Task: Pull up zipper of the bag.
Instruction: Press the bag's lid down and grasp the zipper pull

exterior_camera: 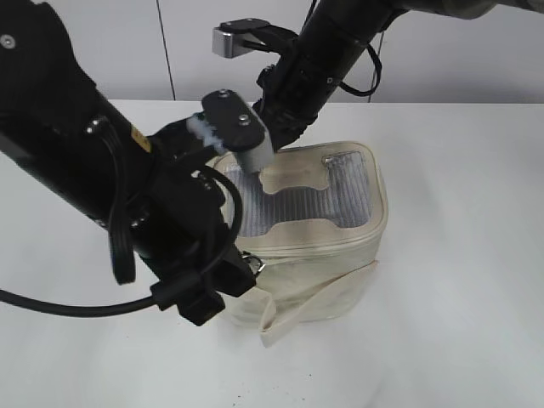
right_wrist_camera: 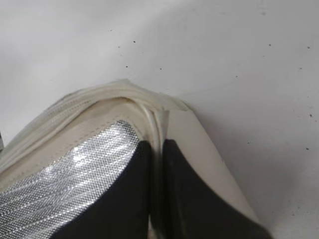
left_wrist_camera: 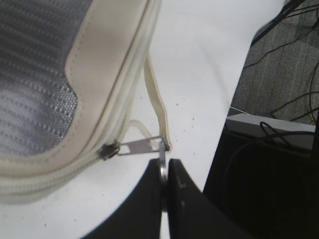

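The cream bag [exterior_camera: 323, 272] stands on the white table, its silvery-grey ribbed lid [exterior_camera: 344, 191] facing up. The cream zipper track [left_wrist_camera: 60, 172] runs round the lid rim. A silver slider [left_wrist_camera: 107, 150] with a flat pull and a round ring [left_wrist_camera: 163, 167] sits on the near rim. My left gripper [left_wrist_camera: 164, 172] is shut on that ring; in the exterior view it is at the bag's front left corner [exterior_camera: 246, 268]. My right gripper [right_wrist_camera: 157, 159] is shut on the bag's rim [right_wrist_camera: 152, 117] at the far left corner, and also shows in the exterior view [exterior_camera: 272, 149].
A flat cream strap [exterior_camera: 293, 319] hangs off the bag's front and lies on the table [exterior_camera: 459, 323]. The table's edge [left_wrist_camera: 224, 114] is close to the right of my left gripper, with cables on the floor beyond. Both arms crowd the bag's left side.
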Tool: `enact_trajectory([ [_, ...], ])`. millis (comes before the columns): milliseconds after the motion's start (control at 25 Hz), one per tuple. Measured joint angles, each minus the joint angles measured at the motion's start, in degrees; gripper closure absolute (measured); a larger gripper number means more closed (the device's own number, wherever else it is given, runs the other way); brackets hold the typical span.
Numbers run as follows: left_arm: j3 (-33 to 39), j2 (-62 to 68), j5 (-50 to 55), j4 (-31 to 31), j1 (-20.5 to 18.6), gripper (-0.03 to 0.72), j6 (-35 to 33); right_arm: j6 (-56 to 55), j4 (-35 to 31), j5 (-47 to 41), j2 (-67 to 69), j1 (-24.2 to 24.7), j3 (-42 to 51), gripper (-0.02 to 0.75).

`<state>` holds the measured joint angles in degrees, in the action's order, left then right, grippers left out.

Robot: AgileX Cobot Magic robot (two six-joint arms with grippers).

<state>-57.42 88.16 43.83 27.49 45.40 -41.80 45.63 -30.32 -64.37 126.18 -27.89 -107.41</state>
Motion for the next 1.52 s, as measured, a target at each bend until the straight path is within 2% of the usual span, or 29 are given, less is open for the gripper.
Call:
enact_trajectory([
  [160,0.0,0.0,-4.5,1.5,3.2,0.691,0.1,0.1,-0.5,-1.4,0.0,-0.1,0.0,0.699],
  [320,0.3,0.0,-7.2,3.3,4.6,0.691,0.5,0.3,-0.9,-2.2,0.0,-0.1,0.0,0.699],
  [400,0.5,0.1,-8.5,3.4,4.8,0.691,6.0,0.3,-1.2,-2.3,0.0,-0.1,0.0,0.699],
  [560,0.5,1.7,-12.9,2.9,5.4,0.691,23.8,0.3,-1.8,-1.8,0.2,-0.1,0.0,0.699],
  [680,0.5,3.1,-16.1,5.3,6.3,0.691,27.6,0.3,-1.8,-1.7,0.2,-0.1,0.0,0.699],
  [840,0.5,4.8,-20.9,9.4,7.9,0.691,28.5,0.3,-2.0,-1.6,0.2,-0.1,0.0,0.699],
  [1040,0.5,5.5,-25.0,11.1,9.6,0.691,28.6,0.3,-2.1,-1.5,0.2,-0.1,0.0,0.699],
  [1520,0.5,5.8,-27.5,11.8,10.2,0.691,28.6,0.3,-2.1,-1.4,0.2,-0.1,0.0,0.699],
])
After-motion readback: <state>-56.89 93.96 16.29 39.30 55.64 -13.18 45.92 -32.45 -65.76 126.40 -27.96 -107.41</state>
